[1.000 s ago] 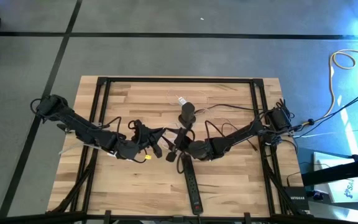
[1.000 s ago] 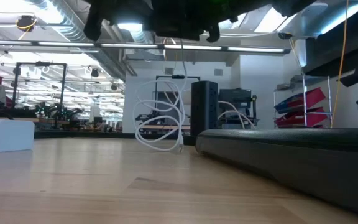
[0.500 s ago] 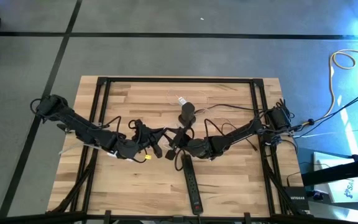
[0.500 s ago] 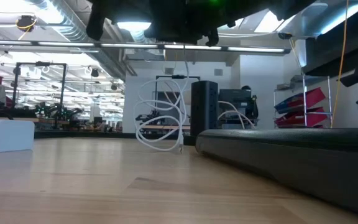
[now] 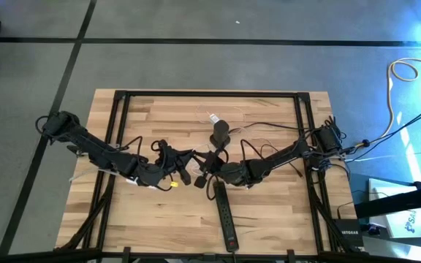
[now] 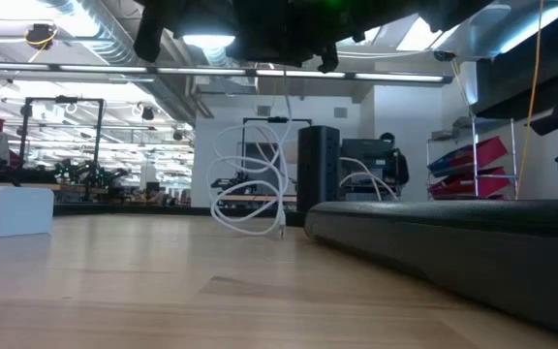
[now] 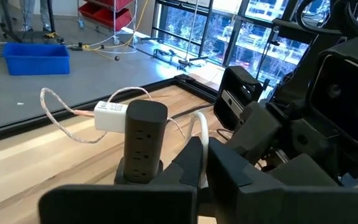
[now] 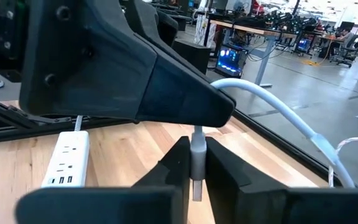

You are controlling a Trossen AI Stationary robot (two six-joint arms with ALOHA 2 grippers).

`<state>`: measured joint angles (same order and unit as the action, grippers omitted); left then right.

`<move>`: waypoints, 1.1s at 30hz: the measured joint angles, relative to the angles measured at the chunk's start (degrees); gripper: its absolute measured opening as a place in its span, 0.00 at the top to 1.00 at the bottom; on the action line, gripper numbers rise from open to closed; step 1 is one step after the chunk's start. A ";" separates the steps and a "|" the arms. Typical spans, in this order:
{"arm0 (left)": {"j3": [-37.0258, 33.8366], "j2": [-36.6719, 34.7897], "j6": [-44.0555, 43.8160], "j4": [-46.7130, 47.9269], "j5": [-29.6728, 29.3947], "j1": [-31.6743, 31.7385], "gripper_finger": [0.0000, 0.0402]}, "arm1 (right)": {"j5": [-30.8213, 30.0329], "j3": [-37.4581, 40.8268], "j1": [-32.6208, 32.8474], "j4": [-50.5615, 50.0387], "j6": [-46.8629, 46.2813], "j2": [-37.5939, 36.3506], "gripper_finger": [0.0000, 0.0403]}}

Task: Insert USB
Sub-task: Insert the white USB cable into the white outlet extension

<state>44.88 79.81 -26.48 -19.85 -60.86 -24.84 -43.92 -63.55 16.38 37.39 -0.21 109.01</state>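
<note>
A white USB cable (image 6: 252, 190) hangs between my two grippers above the table's middle, and its loops rest on the wood. My left gripper (image 5: 188, 159) is shut on the cable. My right gripper (image 5: 205, 168), facing it, is shut on the cable's USB plug (image 8: 197, 154) just below the left fingers (image 8: 166, 87). A black power tower (image 7: 143, 140) stands upright just beyond the grippers, with a white charger (image 7: 110, 115) plugged into its side near the top. A white power strip (image 8: 67, 160) with USB ports lies on the table under the left arm. My left gripper pinches the white cable (image 7: 201, 127) between its two fingers, a short way above the plug. The fingers come about level from the table's left. The cable arcs away behind them (image 8: 272, 109), slack. My right gripper pinches the plug's grey body (image 8: 197, 149) between its two fingers, coming about level from the table's right. The plug stands upright, with its metal end (image 8: 196, 188) pointing down, clear of the table.
A long black power strip (image 5: 227, 215) lies on the wood toward the near edge, below the grippers. A dark frame (image 5: 210, 95) runs around the tabletop. Thin cables (image 5: 265, 126) trail near the tower. A white box (image 6: 8, 211) shows at the low view's left.
My right gripper has shut on the USB plug while staying where it was. My left gripper has kept its hold on the cable, and the cable's loops lie as before.
</note>
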 joint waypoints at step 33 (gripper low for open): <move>-0.11 -0.56 7.84 1.61 2.87 -0.35 0.99 | 5.22 -0.09 -0.02 -2.44 -1.30 -0.21 0.98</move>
<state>44.77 79.25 -18.64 -18.24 -58.00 -25.19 -38.70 -63.64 16.36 34.95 -1.51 108.80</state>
